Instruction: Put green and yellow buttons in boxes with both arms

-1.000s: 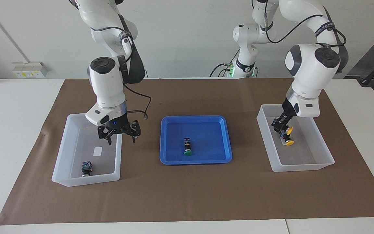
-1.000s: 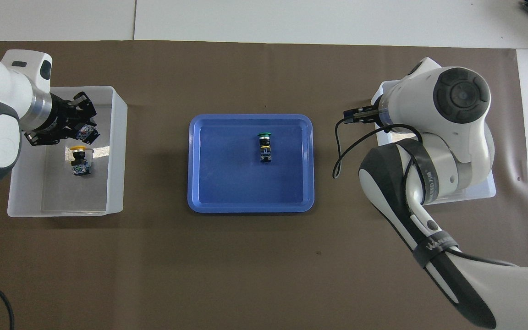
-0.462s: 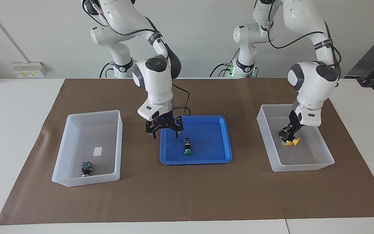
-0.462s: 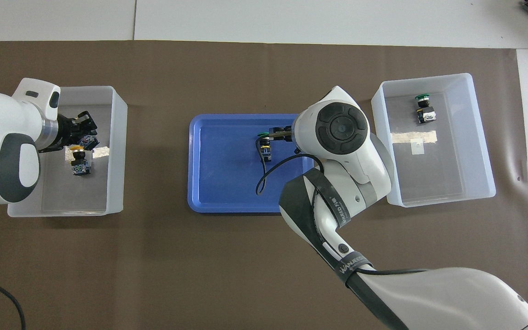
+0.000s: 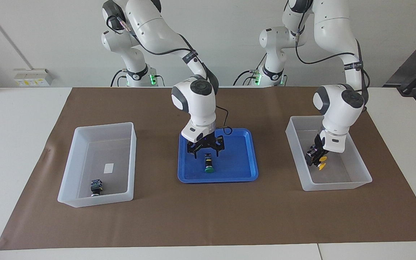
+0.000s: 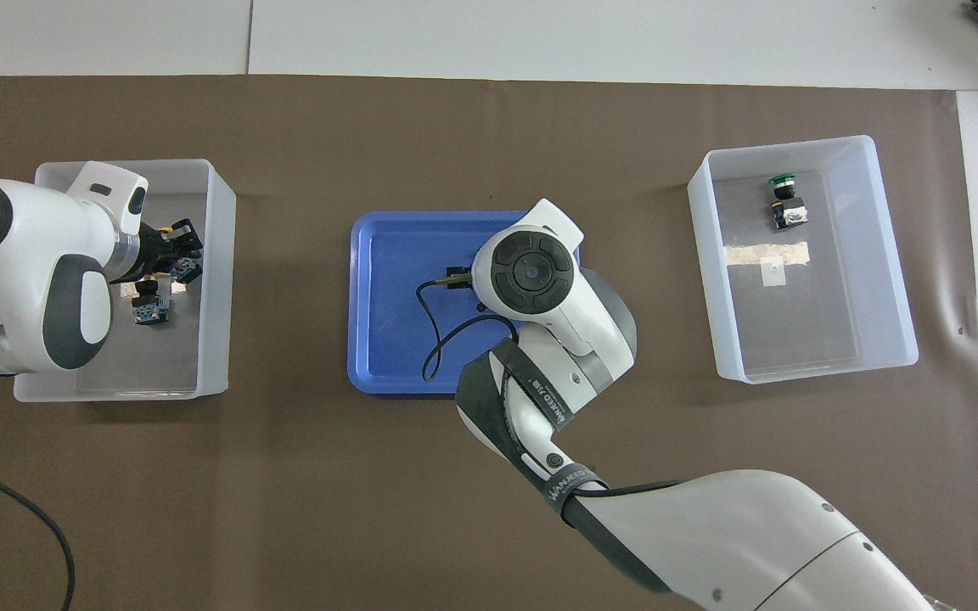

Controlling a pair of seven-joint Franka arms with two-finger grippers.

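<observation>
My right gripper (image 5: 206, 153) is open and low over the blue tray (image 5: 244, 151). Its fingers are spread just above the dark body of a green button (image 5: 208, 164) lying there. In the overhead view the right wrist (image 6: 531, 271) hides that button. Another green button (image 5: 96, 186) lies in the box (image 5: 132, 159) at the right arm's end, and also shows in the overhead view (image 6: 784, 202). My left gripper (image 5: 314, 159) is down in the other box (image 5: 294, 155), shut on a yellow button (image 5: 322, 158). A second yellow button (image 6: 151, 305) lies beside it.
The tray (image 6: 379, 297) sits mid-table between the two boxes (image 6: 896, 280) (image 6: 216, 280), all on a brown mat (image 5: 208, 216). A white label (image 5: 109, 167) lies on the floor of the box at the right arm's end. The right arm's black cable (image 6: 429, 339) loops over the tray.
My right gripper has swung from the box at its end to over the tray and come down to just above the green button. My left gripper has sunk lower in its box with the yellow button.
</observation>
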